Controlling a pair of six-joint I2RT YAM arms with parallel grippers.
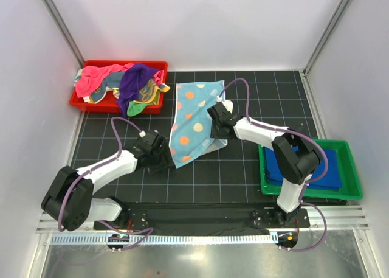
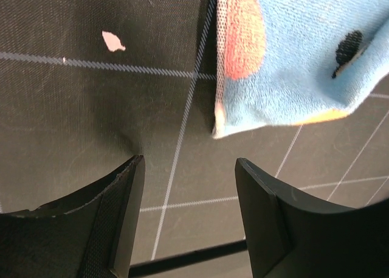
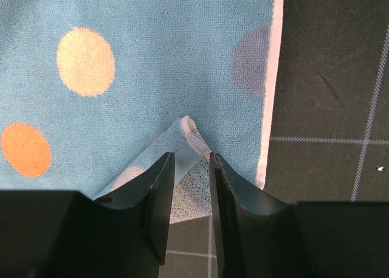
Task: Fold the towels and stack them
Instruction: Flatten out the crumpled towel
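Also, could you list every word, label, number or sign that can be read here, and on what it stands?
None can be read. The polka-dot towel bears only coloured dots, the black mat only a white grid. The red tray and the green tray show no lettering. A small coloured part at the near edge is too small to read.

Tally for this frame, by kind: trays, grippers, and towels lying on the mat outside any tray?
Trays: 2, red tray, green tray
Grippers: 2, left gripper, right gripper
Towels on the mat: 1, polka-dot towel
Total: 5
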